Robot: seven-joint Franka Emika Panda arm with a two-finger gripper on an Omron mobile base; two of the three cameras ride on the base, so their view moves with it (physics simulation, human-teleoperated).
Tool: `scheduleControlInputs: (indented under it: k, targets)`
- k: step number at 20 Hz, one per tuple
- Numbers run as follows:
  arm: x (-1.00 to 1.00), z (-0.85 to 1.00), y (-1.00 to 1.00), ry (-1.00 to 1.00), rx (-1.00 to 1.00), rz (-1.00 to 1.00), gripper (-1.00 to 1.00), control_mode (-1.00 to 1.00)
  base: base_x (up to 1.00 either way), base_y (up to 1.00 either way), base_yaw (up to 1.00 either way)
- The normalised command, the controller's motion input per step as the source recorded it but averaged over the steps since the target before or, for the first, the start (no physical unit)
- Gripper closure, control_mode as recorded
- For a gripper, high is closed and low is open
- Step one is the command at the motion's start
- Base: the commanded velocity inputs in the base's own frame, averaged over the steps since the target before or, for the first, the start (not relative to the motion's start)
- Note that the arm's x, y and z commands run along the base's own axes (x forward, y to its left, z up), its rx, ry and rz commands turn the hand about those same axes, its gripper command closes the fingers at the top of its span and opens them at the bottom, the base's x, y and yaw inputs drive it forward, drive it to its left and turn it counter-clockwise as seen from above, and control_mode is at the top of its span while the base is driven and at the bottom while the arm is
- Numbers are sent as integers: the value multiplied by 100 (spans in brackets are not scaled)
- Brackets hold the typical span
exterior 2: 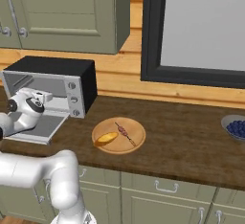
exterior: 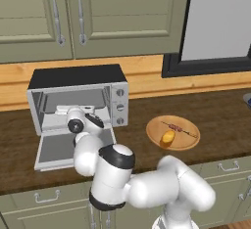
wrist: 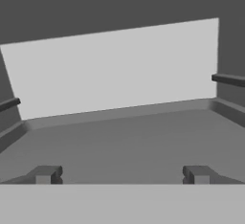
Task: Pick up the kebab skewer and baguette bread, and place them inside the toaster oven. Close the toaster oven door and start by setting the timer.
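The toaster oven point(exterior: 78, 83) stands at the left of the counter with its door point(exterior: 56, 150) dropped flat. My gripper point(exterior: 73, 109) reaches into the oven's mouth above the door. In the hand view my gripper point(wrist: 121, 175) is open, its fingertips point(wrist: 45, 174) wide apart with nothing between them, facing the oven's bare grey floor and pale back wall. The baguette bread point(exterior: 168, 137) and the kebab skewer point(exterior: 179, 128) lie on a round wooden plate point(exterior: 191, 142) to the oven's right. From the right base view the oven point(exterior 2: 52, 72), baguette bread point(exterior 2: 106, 138) and kebab skewer point(exterior 2: 124, 132) show too.
A bowl of blue berries point(exterior 2: 235, 127) sits at the counter's far right. Wall cabinets point(exterior: 73, 12) hang above the oven and a dark-framed window point(exterior 2: 201, 27) is behind the counter. Short rack ledges point(wrist: 228, 79) jut from the oven's side walls.
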Motion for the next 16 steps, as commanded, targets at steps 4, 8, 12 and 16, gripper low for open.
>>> scheduleControlInputs:
  k: [4, 8, 12, 16]
  targets:
    - [0, -33, 0, 19, 0, 0, -100, -100, 0, 0, 0]
    - [-7, -29, 0, 15, 0, 0, -100, -100, 0, 0, 0]
    - [-40, -50, 0, 10, -2, 0, -100, -100, 0, 0, 0]
    - [-65, -50, 0, 11, -4, 0, -100, -100, 0, 0, 0]
